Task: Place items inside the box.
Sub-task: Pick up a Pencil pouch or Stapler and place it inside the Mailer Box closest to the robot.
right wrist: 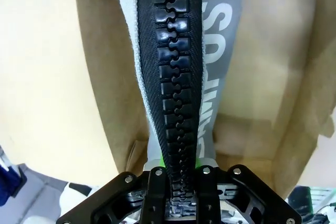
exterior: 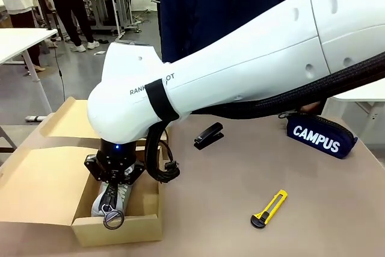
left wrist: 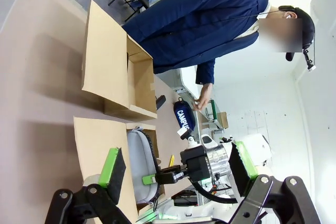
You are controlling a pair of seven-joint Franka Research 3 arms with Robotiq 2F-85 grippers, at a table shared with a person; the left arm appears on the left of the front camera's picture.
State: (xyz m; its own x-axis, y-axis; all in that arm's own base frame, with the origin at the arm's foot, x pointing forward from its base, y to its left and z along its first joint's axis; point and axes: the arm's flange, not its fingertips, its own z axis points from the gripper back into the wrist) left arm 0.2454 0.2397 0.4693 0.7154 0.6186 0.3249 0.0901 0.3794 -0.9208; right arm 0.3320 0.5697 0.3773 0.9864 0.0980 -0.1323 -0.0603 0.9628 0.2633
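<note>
My right gripper [exterior: 112,200] reaches down into the open cardboard box [exterior: 120,230] at the table's front left, shut on the grey zip pencil case [exterior: 124,194]. In the right wrist view the gripper [right wrist: 178,169] pinches the grey case [right wrist: 220,77] along its black zipper, with the box wall [right wrist: 58,77] around it. The black stapler [exterior: 209,135], the navy "CAMPUS" pencil case [exterior: 320,136] and the yellow-and-black utility knife [exterior: 269,209] lie on the table to the right. My left gripper [left wrist: 176,169] hangs open with nothing in it, looking at the box [left wrist: 105,61] and the grey case [left wrist: 139,163].
A person in a dark blue jacket [exterior: 228,4] stands at the far side, one hand [left wrist: 202,98] near the navy case [left wrist: 184,116]. The right arm's white links [exterior: 252,64] span the table's middle. Bare table lies around the knife.
</note>
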